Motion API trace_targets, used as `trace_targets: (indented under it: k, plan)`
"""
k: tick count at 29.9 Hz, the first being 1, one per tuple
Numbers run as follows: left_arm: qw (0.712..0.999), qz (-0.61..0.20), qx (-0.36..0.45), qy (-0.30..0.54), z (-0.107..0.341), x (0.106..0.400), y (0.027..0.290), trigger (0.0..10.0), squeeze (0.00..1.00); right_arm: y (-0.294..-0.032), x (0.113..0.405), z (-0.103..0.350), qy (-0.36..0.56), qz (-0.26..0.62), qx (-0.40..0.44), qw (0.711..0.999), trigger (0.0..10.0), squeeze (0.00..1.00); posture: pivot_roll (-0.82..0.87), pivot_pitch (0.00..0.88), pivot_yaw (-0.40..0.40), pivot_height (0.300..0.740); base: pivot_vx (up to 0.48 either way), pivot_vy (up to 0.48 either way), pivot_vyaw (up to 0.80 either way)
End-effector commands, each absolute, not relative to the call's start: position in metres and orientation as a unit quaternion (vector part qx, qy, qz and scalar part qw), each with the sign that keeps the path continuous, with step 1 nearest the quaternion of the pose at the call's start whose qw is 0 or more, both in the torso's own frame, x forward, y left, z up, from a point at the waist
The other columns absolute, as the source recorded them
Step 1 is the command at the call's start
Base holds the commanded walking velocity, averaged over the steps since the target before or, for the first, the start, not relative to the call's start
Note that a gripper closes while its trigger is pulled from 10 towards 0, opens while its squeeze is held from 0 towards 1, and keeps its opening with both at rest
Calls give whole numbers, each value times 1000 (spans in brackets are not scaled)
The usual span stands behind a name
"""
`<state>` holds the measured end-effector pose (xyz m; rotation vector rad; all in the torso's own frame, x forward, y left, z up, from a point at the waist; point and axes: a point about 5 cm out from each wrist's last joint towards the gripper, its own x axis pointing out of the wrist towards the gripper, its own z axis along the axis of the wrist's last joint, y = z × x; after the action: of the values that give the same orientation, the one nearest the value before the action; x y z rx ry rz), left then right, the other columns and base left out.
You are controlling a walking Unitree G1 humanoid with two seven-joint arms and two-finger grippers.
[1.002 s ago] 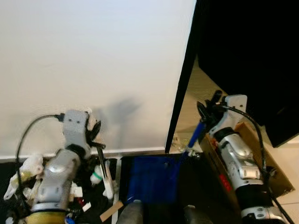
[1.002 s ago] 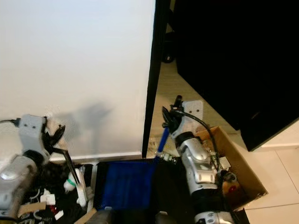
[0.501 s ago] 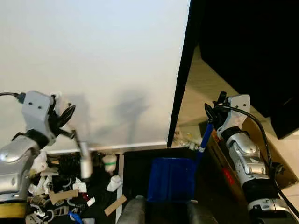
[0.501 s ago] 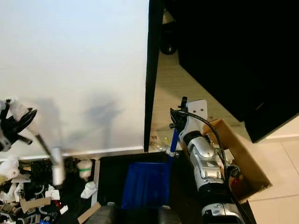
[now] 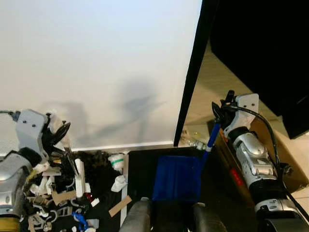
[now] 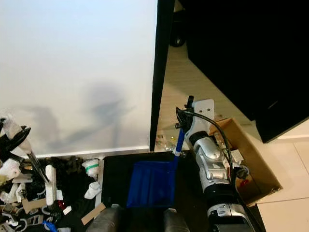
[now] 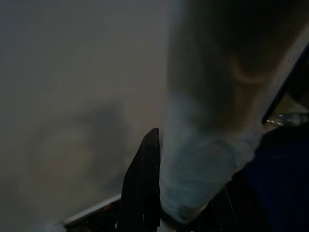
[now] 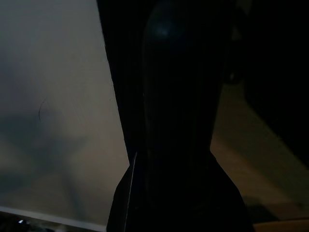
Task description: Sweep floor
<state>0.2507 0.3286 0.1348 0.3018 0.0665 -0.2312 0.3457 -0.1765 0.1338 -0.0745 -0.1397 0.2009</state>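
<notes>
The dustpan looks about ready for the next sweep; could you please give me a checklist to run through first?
1. Right gripper holds the blue handle: ok.
2. Blue dustpan flat on the dark floor: cannot tell.
3. Left gripper grips the brush: ok.
4. Litter pile on the robot's left of the dustpan: ok.
5. Dustpan mouth facing the pile: cannot tell.
6. Cardboard box away from the sweep path: ok.

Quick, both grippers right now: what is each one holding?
Left gripper: shut on the brush handle, over the litter pile.
Right gripper: shut on the blue dustpan handle; dustpan on the floor.
</notes>
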Motion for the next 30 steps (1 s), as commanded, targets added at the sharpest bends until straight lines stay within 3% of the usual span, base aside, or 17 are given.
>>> trace_targets:
  k: [1, 12, 14, 20, 30]
  plan:
    - [983, -109, 141, 32, 121, 246, 327, 10000, 0, -181, 346, 136, -78, 91, -55, 991, 10000, 0, 184, 309, 3, 740, 0, 0, 0]
    - [990, -128, 61, 2, 113, 259, 310, 10000, 0, -174, 347, 127, -68, 109, -76, 989, 10000, 0, 178, 335, -8, 740, 0, 0, 0]
    - [984, -174, 25, -6, 111, 264, 292, 10000, 0, -170, 350, 130, -72, 112, -71, 988, 10000, 0, 174, 329, -5, 740, 0, 0, 0]
    - [978, -209, 2, -25, 115, 268, 278, 10000, 0, -170, 351, 131, -76, 112, -69, 988, 10000, 0, 183, 321, -6, 740, 0, 0, 0]
    - [974, -219, -1, -55, 133, 275, 279, 10000, 0, -168, 355, 130, -77, 118, -68, 988, 10000, 0, 204, 297, 0, 740, 0, 0, 0]
